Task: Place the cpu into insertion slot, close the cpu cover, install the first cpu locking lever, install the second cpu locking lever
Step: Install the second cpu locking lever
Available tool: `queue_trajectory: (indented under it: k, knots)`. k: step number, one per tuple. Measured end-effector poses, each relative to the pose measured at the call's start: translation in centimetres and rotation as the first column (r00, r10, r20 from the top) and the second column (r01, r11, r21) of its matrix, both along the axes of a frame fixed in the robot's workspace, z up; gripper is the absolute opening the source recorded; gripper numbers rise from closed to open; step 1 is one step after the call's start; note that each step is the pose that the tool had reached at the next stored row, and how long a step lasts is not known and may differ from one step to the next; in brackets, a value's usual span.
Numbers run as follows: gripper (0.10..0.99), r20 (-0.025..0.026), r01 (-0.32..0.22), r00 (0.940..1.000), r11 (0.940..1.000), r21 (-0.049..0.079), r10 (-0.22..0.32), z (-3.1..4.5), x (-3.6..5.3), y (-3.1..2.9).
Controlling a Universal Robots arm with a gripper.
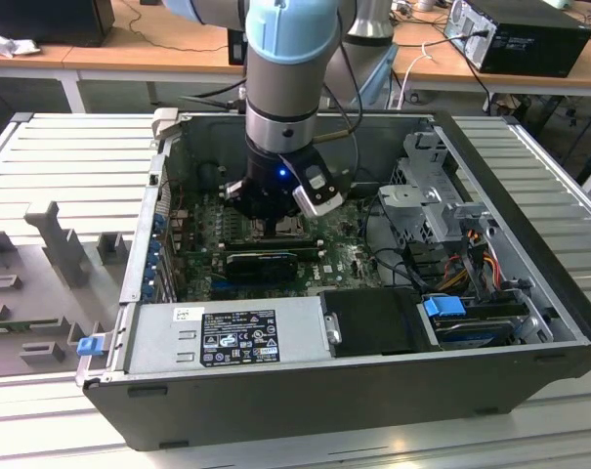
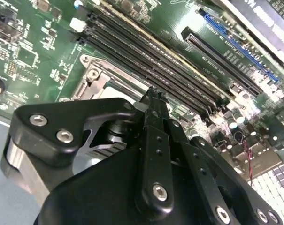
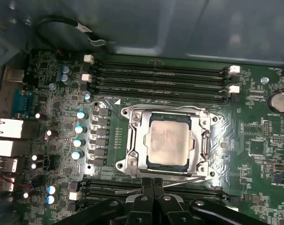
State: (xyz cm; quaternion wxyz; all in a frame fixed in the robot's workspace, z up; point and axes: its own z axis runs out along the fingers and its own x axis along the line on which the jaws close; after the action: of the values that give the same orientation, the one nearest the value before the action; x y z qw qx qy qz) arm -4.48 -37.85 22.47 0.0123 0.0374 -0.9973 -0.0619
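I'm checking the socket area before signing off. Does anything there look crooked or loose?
Yes, a thin silver locking lever sticks out at a slant from the frame's lower edge, not latched down. In the first wrist view the chip sits square in its socket with the metal frame flat around it. The hand is at the socket's edge, fingers together.

**Grey-and-blue arm, black claw**

The arm (image 1: 285, 68) is a thick grey cylinder capped by a pale blue joint cover, with a silver band just above the claw. A small blue light glows on the black wrist block, beside a white bracket. The claw (image 2: 153, 101) is matte black, its linked bars pinned with round silver screws; thin black cables trail behind.
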Motion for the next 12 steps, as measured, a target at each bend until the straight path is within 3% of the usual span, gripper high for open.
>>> queue_trajectory:
  k: [7, 12]
  knots:
    - [0.106, 0.0001, 0.000, 1.0000, 0.9986, 0.052, 0.000, -0.05, -1.08, -0.95]
    - [0.106, 0.0002, 0.000, 1.0000, 0.9971, 0.076, 0.000, -0.44, -1.41, -1.45]
